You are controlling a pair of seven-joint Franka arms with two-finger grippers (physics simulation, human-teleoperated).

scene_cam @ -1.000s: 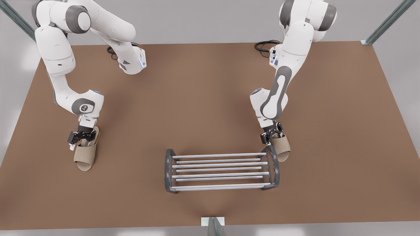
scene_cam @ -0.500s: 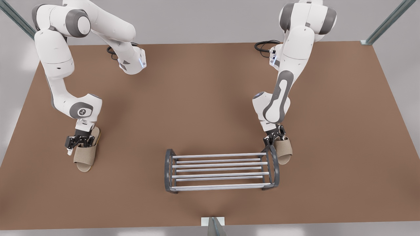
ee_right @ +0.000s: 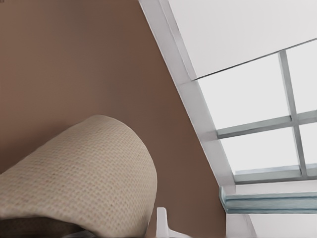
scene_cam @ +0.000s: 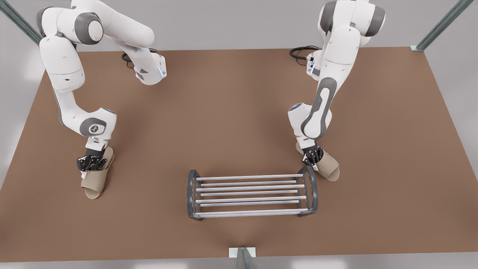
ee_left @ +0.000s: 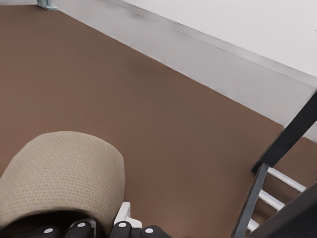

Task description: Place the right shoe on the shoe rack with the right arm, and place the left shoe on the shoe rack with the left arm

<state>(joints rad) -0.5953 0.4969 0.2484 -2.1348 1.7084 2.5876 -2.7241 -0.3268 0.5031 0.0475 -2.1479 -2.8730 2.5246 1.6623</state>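
left gripper (scene_cam: 313, 157) pinched on the left shoe (scene_cam: 329, 167) at its strap edge, just beside the shoe rack (scene_cam: 250, 194) end frame; right gripper (scene_cam: 91, 163) clamped likewise on the right shoe (scene_cam: 93, 184), well apart from the rack at the front view's left. Both shoes low at the table (scene_cam: 224, 112), neither racked. Step looks like lift-off: raise straight, clear the arched frame, then traverse. Woven beige uppers are soft and open-toed, so expect sag; bars are smooth round metal with gaps, so land soles across several bars
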